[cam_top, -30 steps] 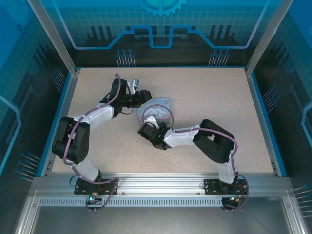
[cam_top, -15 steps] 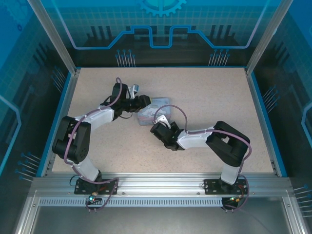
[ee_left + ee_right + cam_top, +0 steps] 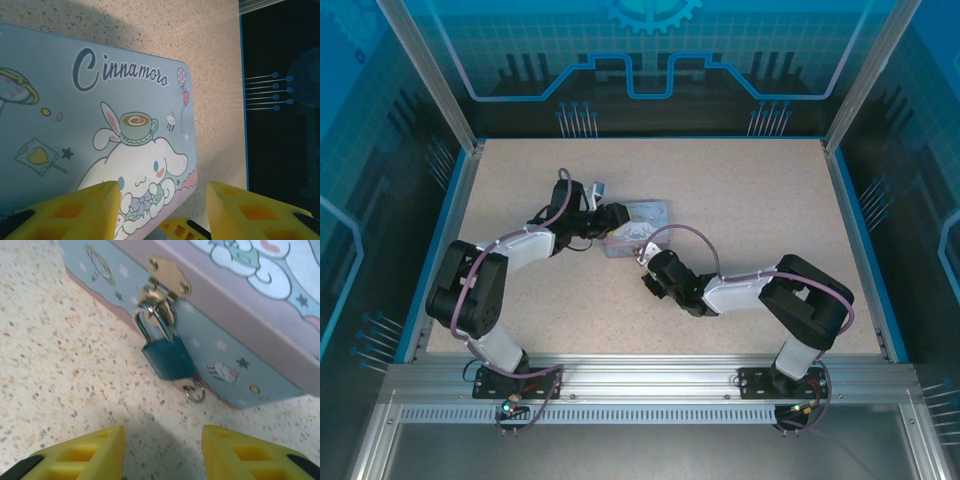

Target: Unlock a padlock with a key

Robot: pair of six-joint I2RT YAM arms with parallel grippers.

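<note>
The padlock (image 3: 167,359), teal-bodied with a thin steel shackle, hangs from the hasp (image 3: 167,275) on the front wall of a pale blue cartoon tin (image 3: 235,355). Its body rests against the wall near the table. The key (image 3: 192,388) sticks out of the padlock's underside with a small ring on its head. My right gripper (image 3: 163,437) stands open a short way in front of the padlock, nothing between its yellow fingers. My left gripper (image 3: 162,200) hangs open over the tin's lid (image 3: 100,115). One of its fingers (image 3: 75,210) is above the lid, the other (image 3: 250,215) past the tin's edge.
The tin (image 3: 645,214) lies mid-table, the left gripper (image 3: 610,222) at its left end and the right gripper (image 3: 648,258) at its front. A blue rail (image 3: 241,100) edges the speckled table (image 3: 750,190). A yellow and black part (image 3: 180,230) shows low between the left fingers.
The right arm has swung rightward and its gripper has turned at the tin's front, its jaws narrowing. The tin has stayed about where it was. The left gripper stays at the tin.
</note>
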